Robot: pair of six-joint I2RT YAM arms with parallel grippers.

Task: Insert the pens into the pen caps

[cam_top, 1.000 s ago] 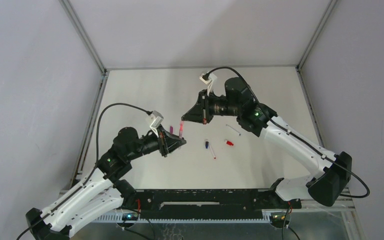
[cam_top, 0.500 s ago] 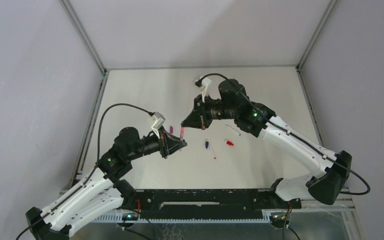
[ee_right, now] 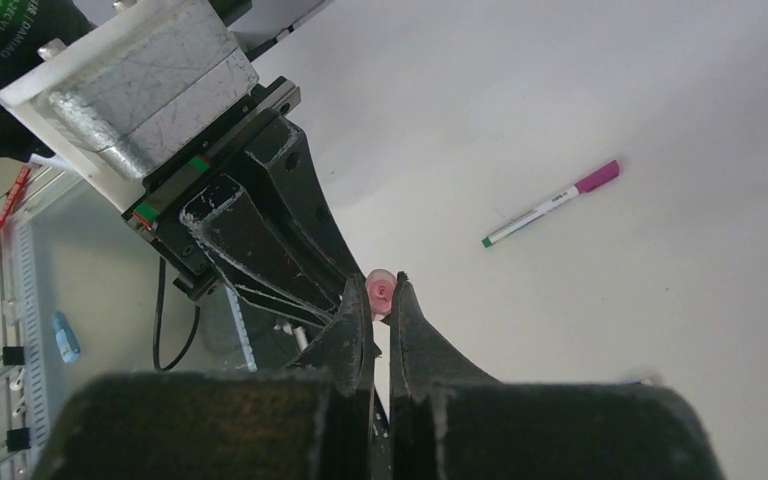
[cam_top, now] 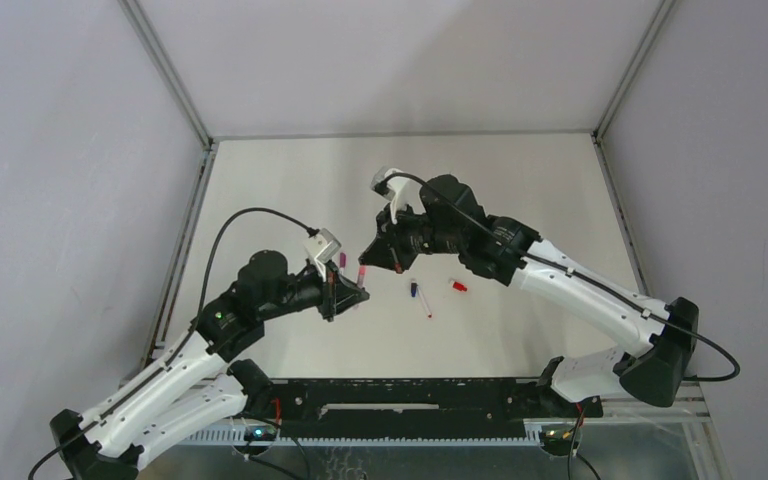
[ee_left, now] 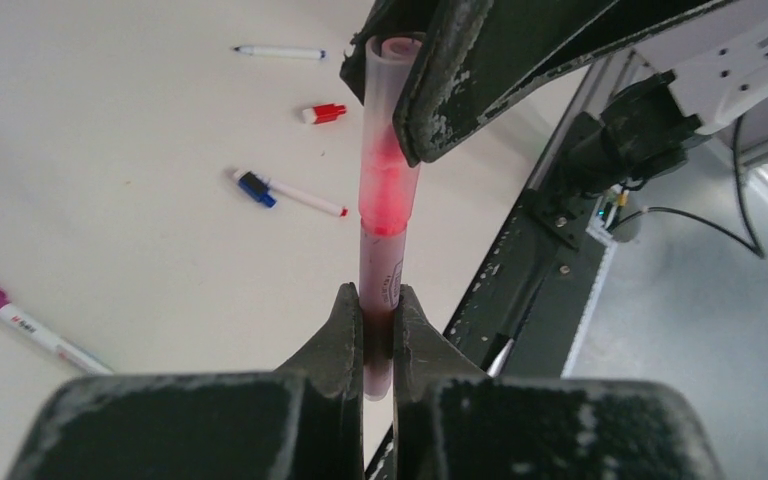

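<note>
A pinkish-red pen point(ee_left: 380, 300) is held in the air above the white table point(cam_top: 290, 180), one end seated in a longer translucent pink cap point(ee_left: 388, 120) that shows bright red at the join. Below lie a loose red cap point(ee_left: 325, 113), a loose blue cap beside an uncapped white pen point(ee_left: 290, 195) with a red tip, a thin white pen point(ee_left: 280, 51) with a blue tip, and a magenta-capped white pen point(ee_left: 20, 320), each flat

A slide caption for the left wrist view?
Left gripper clamps the pink pen, right gripper clamps the cap over its tip.
</note>
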